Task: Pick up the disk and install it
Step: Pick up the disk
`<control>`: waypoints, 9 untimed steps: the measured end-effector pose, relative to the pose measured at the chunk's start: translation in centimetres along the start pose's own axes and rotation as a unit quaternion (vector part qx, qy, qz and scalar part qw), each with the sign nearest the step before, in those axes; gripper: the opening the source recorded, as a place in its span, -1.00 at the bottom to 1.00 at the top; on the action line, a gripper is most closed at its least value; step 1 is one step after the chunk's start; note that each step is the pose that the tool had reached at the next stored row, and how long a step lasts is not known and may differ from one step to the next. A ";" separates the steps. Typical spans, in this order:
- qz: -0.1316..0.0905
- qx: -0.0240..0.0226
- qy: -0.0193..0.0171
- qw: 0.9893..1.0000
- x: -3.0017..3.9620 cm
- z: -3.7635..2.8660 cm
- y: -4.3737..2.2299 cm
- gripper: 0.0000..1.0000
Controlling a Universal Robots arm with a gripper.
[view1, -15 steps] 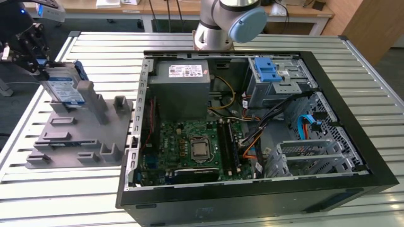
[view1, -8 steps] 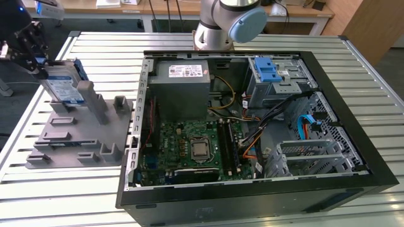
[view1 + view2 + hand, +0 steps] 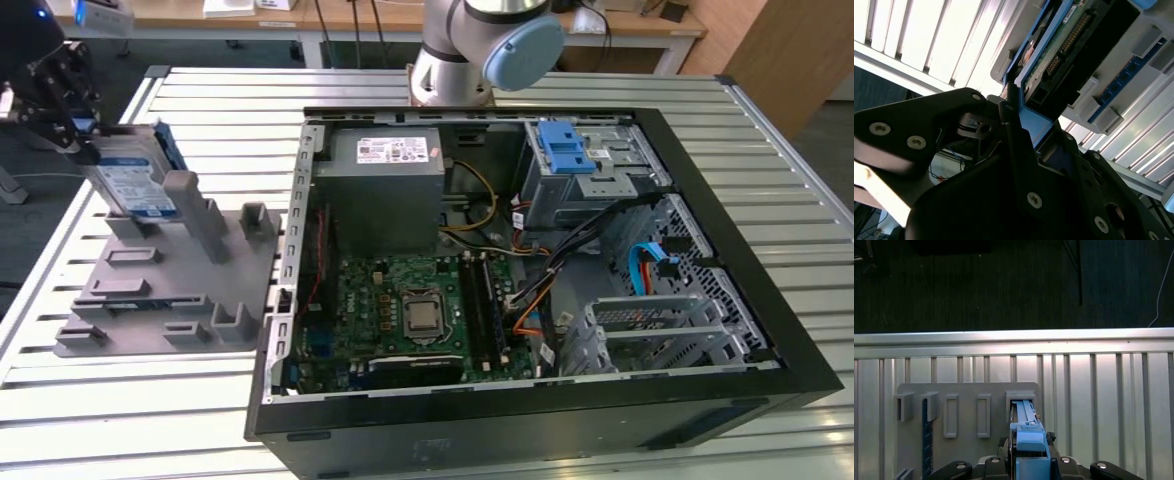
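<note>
Exterior view: the pincer (image 3: 83,138) stands at the upper end of the disk (image 3: 136,185), at the far left of that view, over the grey holder (image 3: 147,290) on the slatted table (image 3: 134,420). The disk stands on edge, long axis running upward and slightly tilted, its lower end down among the holder's posts. Whether it sits in a slot or hangs just clear cannot be told. In the second wrist view the black fingers (image 3: 1013,135) lie against the blue frame (image 3: 1031,122) on the disk's edge, so I judge the pincer closed on the disk.

The open computer case (image 3: 747,330) lies just beside the holder, to the exterior view's right. Its drive cage (image 3: 594,175), with a blue latch on top, sits in the far corner, well apart from the disk. Between the two stand the case wall, the power-supply box (image 3: 387,190) and loose cables (image 3: 641,260). The arm's base (image 3: 461,50) rises behind the case
</note>
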State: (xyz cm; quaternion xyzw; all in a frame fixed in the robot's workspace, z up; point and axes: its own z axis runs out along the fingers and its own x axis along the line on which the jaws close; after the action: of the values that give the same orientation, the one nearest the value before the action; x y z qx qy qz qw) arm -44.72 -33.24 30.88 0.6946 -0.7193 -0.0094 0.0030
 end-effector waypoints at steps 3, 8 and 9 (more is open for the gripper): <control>0.000 0.000 0.000 1.000 0.00 -0.17 0.00 -0.27; 0.000 0.000 0.000 1.000 -0.01 -0.45 0.01 -0.27; 0.000 0.000 0.000 1.000 -0.01 -0.52 0.01 -0.27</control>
State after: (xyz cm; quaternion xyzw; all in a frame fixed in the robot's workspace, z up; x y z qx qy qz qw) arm -44.72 -33.23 31.40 0.6946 -0.7193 -0.0094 0.0030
